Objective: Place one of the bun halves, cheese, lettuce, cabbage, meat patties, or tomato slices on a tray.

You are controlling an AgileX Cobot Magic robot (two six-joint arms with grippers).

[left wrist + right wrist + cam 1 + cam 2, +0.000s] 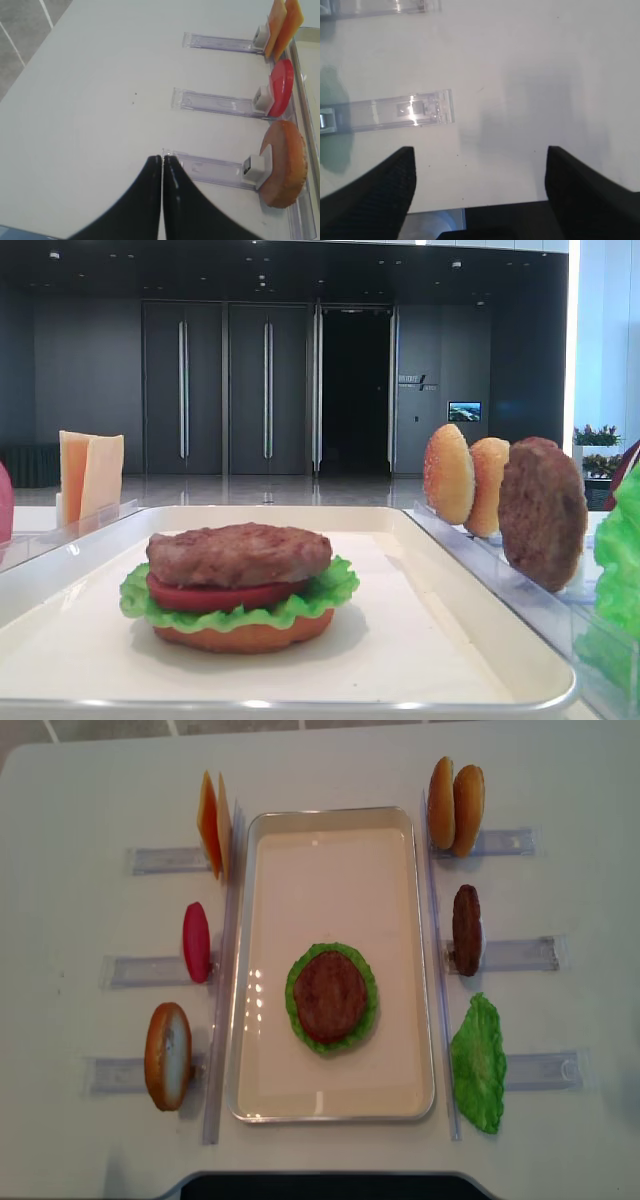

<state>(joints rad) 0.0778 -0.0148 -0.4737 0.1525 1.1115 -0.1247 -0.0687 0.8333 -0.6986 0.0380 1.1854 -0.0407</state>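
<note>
Right gripper (480,195): jaws spread wide, empty, above bare table; left gripper (162,167): fingers pressed together, empty, beside a clear holder (210,169). Tray (330,840): one stack of flat bun half (243,634), lettuce (240,605), tomato slice (222,595), meat patty (238,553), away from both grippers. Holders: three bun halves, one patty, one lettuce leaf, one tomato slice, two cheese slices (212,823).

The tray (470,570) is glossy cream plastic with a shiny rim. On it, the meat patty (240,552) looks rough and grainy, the tomato slice (215,597) smooth and matte, the lettuce (330,590) ruffled plastic. Clear plastic holders (520,955) beside the tray, matte white table (80,800).
</note>
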